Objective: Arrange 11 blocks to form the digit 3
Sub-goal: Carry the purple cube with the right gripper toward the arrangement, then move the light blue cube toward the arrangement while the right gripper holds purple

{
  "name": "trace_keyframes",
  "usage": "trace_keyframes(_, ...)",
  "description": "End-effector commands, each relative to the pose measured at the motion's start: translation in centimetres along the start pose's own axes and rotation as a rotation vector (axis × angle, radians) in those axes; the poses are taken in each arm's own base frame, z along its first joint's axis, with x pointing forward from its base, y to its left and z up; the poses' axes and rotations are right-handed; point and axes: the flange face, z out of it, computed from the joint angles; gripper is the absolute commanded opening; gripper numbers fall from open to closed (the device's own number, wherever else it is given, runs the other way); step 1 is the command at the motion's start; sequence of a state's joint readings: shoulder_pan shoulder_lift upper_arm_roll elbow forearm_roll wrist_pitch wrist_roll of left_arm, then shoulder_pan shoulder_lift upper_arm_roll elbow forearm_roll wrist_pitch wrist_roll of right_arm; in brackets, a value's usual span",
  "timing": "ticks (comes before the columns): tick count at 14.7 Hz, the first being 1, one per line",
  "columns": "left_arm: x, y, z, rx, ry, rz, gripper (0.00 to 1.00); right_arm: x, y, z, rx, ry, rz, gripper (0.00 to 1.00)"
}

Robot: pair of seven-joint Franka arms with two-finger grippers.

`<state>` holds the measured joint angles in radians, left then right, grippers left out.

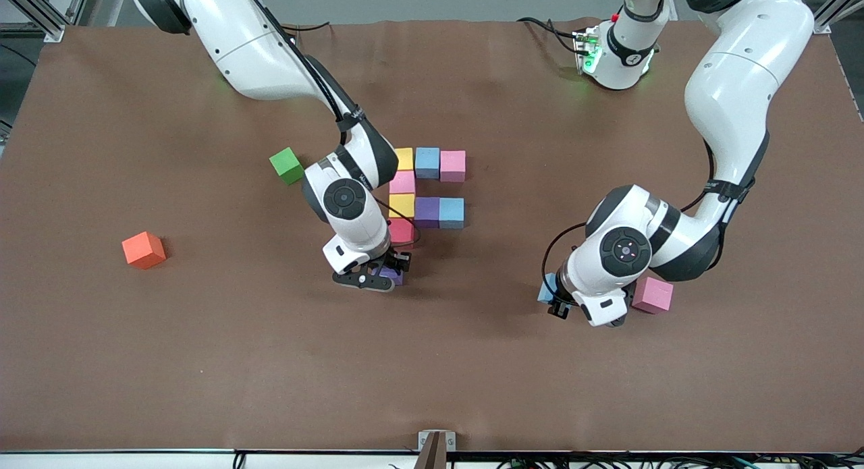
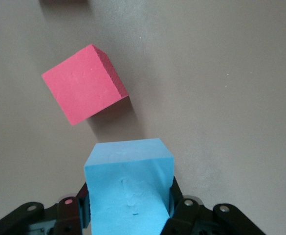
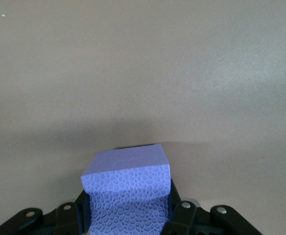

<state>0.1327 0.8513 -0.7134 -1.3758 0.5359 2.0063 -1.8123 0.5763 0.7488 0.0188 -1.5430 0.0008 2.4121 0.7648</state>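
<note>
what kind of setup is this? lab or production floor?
Looks like a robotics lab bench: two arms at a table under a brown mat, aluminium framing at the corners, loose foam cubes. Left pincer holds a blue cube, right pincer a purple cube.

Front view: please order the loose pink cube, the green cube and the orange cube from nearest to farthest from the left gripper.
From the left gripper, shut on a light blue cube:
1. Loose pink cube, right beside it.
2. Green cube, beside the part-built figure.
3. Orange cube, toward the right arm's end.
</note>
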Motion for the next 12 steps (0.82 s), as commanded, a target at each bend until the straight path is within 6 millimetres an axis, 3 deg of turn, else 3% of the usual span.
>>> trace_keyframes(1, -0.4, 0.4, -0.6, -0.015, 0.008, -0.05, 0.31, -1.0, -0.4, 0.6, -0.006, 0.01, 0.013, 0.04)
trace_keyframes(6, -0.6, 1.2, -1.7, -0.062, -0.007, -0.225, 0.31, -1.9, -0.8, 1.8, -0.037, 0.015, 0.021, 0.04)
trace_keyframes(8, -2.0, 1.8, -2.0, -0.115, -0.023, -0.27, 0.32, -2.0, -0.8, 1.8, -0.046, 0.012, 0.018, 0.04)
trace_keyframes(12, -3.4, 2.4, -0.8, -0.142, 0.02, -0.318, 0.32, -2.3, -0.9, 2.0, -0.049, 0.008, 0.013, 0.04)
